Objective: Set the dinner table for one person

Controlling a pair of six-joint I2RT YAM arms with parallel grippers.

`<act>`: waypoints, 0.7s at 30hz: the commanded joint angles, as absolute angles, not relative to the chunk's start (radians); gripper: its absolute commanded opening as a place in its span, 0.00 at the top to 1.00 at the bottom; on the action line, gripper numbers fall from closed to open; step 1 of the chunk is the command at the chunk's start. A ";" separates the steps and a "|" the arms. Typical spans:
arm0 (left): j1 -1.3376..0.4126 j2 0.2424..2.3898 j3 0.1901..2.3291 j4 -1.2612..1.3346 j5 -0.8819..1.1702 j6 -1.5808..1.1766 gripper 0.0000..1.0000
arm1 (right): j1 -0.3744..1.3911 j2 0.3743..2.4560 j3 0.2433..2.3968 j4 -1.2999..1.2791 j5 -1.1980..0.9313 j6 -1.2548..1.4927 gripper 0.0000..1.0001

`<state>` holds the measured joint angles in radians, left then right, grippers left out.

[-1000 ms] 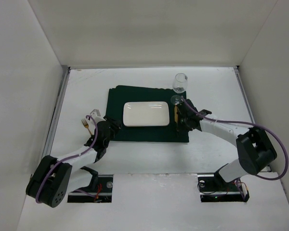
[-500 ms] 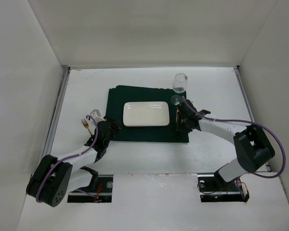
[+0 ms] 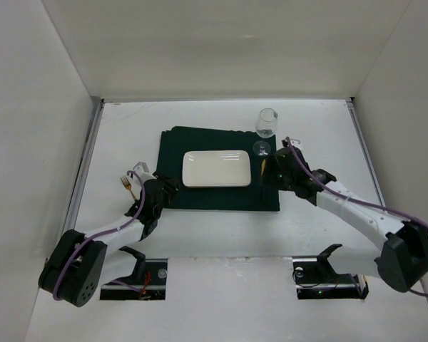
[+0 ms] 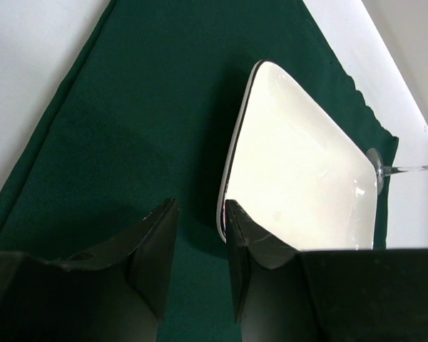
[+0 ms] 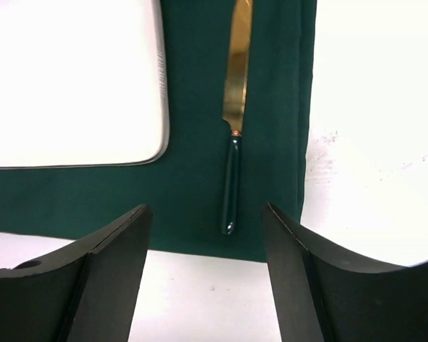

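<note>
Open dinner table (image 3: 328,135) right of the placemat (image 3: 172,142); wine glass (image 3: 268,122) at its far-right corner, plate (image 3: 216,168) mid-mat.

White rectangular ceramic plate (image 4: 307,185) lying on dark green cloth placemat (image 4: 128,128).
Left gripper (image 4: 198,221) is pointing at its corner, jaws slightly parted.

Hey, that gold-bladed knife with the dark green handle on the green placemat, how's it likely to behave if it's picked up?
The gold-bladed knife looks rigid metal, so it probably won't flex. Its slim handle lies flat on the dark green cloth placemat, so getting under it may be awkward. The glossy finish could be slippery.
</note>
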<state>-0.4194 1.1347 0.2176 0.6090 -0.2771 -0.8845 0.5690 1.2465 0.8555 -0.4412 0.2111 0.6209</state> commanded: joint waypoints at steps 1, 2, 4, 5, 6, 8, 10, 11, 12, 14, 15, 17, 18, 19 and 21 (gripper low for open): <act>-0.435 1.111 0.218 0.638 -0.321 -0.855 0.70 | 0.603 1.161 0.835 -0.433 0.291 0.606 0.35; -0.439 1.109 0.218 0.638 -0.328 -0.845 0.71 | 0.616 1.137 0.825 -0.416 0.308 0.601 0.40; -0.441 1.083 0.218 0.623 -0.340 -0.835 0.71 | 0.637 1.094 0.810 -0.385 0.331 0.594 0.55; -0.441 1.063 0.219 0.605 -0.347 -0.833 0.71 | 0.646 1.072 0.801 -0.365 0.345 0.591 0.66; -0.443 1.042 0.224 0.579 -0.354 -0.833 0.71 | 0.660 1.049 0.789 -0.342 0.363 0.589 0.76; -0.449 1.002 0.242 0.516 -0.368 -0.834 0.70 | 0.682 1.023 0.775 -0.305 0.393 0.595 0.84; -0.458 0.956 0.264 0.433 -0.380 -0.836 0.70 | 0.705 1.009 0.765 -0.259 0.423 0.598 0.87; -0.462 0.934 0.274 0.392 -0.390 -0.836 0.70 | 0.719 1.009 0.765 -0.241 0.440 0.597 0.89; -0.464 0.913 0.284 0.352 -0.400 -0.833 0.69 | 0.735 1.009 0.767 -0.223 0.458 0.592 0.90; -0.458 0.868 0.308 0.266 -0.416 -0.825 0.69 | 0.777 1.012 0.776 -0.195 0.501 0.580 0.90; -0.450 0.845 0.327 0.209 -0.419 -0.818 0.68 | 0.795 1.014 0.784 -0.181 0.521 0.565 0.89; -0.430 0.807 0.371 0.096 -0.436 -0.786 0.66 | 0.824 1.022 0.795 -0.152 0.549 0.529 0.89; -0.420 0.789 0.389 0.047 -0.449 -0.769 0.65 | 0.838 1.026 0.798 -0.140 0.557 0.517 0.89; -0.412 0.773 0.406 -0.004 -0.462 -0.759 0.64 | 0.849 1.029 0.799 -0.123 0.560 0.505 0.88; -0.398 0.750 0.439 -0.090 -0.477 -0.753 0.62 | 0.863 1.031 0.796 -0.095 0.561 0.497 0.88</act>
